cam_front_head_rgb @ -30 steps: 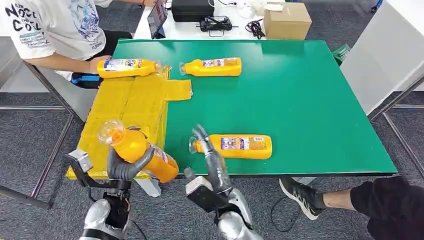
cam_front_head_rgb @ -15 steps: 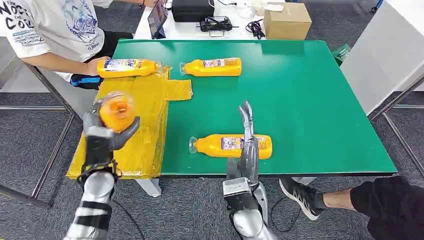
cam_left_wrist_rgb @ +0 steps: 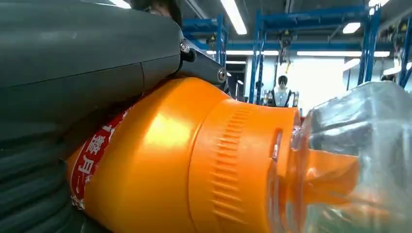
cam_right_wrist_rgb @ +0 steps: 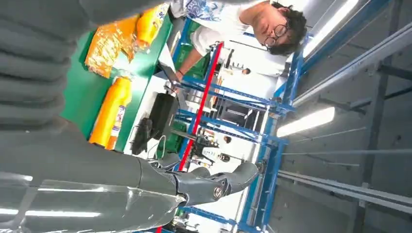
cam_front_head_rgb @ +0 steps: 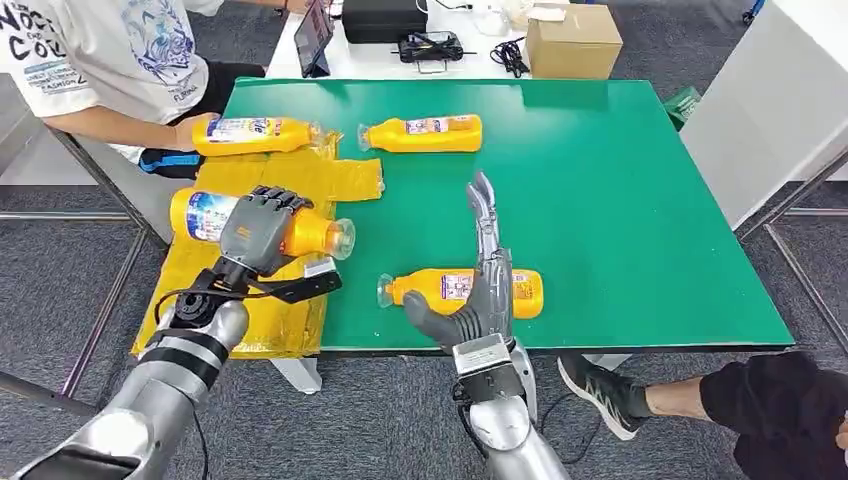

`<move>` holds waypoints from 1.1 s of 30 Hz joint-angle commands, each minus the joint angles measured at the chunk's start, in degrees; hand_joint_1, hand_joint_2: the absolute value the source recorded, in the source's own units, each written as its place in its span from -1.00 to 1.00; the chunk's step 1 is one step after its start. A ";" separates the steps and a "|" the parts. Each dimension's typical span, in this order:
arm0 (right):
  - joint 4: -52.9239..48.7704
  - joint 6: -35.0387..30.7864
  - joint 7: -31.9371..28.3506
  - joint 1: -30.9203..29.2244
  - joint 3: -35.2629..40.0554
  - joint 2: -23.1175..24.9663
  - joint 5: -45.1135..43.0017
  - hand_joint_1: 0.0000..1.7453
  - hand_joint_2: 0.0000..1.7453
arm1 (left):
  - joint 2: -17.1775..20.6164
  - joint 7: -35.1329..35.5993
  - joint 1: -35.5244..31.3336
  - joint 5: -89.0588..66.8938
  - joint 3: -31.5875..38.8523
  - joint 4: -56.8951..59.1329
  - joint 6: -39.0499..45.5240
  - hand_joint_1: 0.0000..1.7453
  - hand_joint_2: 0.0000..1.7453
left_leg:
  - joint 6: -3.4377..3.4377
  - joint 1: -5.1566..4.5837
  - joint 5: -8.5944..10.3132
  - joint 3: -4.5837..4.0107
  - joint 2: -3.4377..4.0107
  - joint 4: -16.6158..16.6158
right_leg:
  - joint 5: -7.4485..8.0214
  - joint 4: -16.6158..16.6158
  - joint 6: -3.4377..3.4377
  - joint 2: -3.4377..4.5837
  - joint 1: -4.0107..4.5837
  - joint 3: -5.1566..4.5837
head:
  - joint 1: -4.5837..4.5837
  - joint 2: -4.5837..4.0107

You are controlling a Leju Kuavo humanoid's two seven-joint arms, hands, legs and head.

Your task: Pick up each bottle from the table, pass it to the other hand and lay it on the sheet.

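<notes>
My left hand [cam_front_head_rgb: 262,227] grips an orange bottle [cam_front_head_rgb: 205,216] with a clear cap, held on its side over the yellow sheet [cam_front_head_rgb: 268,190], cap toward the table's middle. The left wrist view has that bottle [cam_left_wrist_rgb: 204,160] close up against the hand. My right hand [cam_front_head_rgb: 483,275] stands open with fingers pointing up, in front of a second orange bottle [cam_front_head_rgb: 525,288] lying near the green table's [cam_front_head_rgb: 620,200] front edge. A third bottle [cam_front_head_rgb: 422,133] lies at the back of the table. A fourth bottle [cam_front_head_rgb: 252,135] lies at the sheet's far end, touched by a person's hand [cam_front_head_rgb: 190,128].
A person in a white shirt [cam_front_head_rgb: 110,50] sits at the back left. Behind the table stand a cardboard box [cam_front_head_rgb: 573,40], a black case [cam_front_head_rgb: 385,18] and cables. Someone's leg and shoe [cam_front_head_rgb: 610,392] are under the front right edge.
My left hand has turned the bottle from upright to lying sideways and carried it farther over the sheet. My right hand has moved up near the front bottle, staying open.
</notes>
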 commanded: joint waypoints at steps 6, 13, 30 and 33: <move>4.51 2.81 -1.07 -2.11 2.58 -2.41 -0.24 -1.00 -1.00 | 3.37 -0.70 -9.23 0.40 -6.50 18.51 -9.16 1.00 1.00 | -0.05 0.06 -0.09 0.22 0.07 0.01 | -0.05 -0.03 -0.09 0.06 0.06 0.23 | -0.02 0.00; 7.08 4.76 -0.27 -2.88 4.08 -2.22 0.24 -1.00 -1.00 | 4.21 -0.90 -11.22 3.60 -5.97 22.03 -16.03 1.00 1.00 | -0.10 0.11 -0.16 0.40 0.11 -0.02 | -0.12 -0.04 -0.16 0.10 0.13 0.39 | -0.02 0.00; 10.30 6.06 0.36 -3.63 5.94 -2.03 1.06 -1.00 -1.00 | 4.78 0.27 -11.70 7.42 -4.41 24.73 -23.11 1.00 1.00 | -0.06 0.08 -0.06 0.15 0.08 -0.02 | -0.03 -0.03 -0.08 0.09 0.09 0.16 | 0.00 0.00; 10.94 6.23 0.39 -3.91 6.15 -2.11 1.16 -1.00 -1.00 | 5.18 0.64 -11.48 7.84 -4.54 24.88 -23.56 1.00 1.00 | -0.07 0.09 -0.12 0.25 0.14 -0.01 | -0.07 -0.02 -0.11 0.15 0.11 0.24 | -0.02 0.00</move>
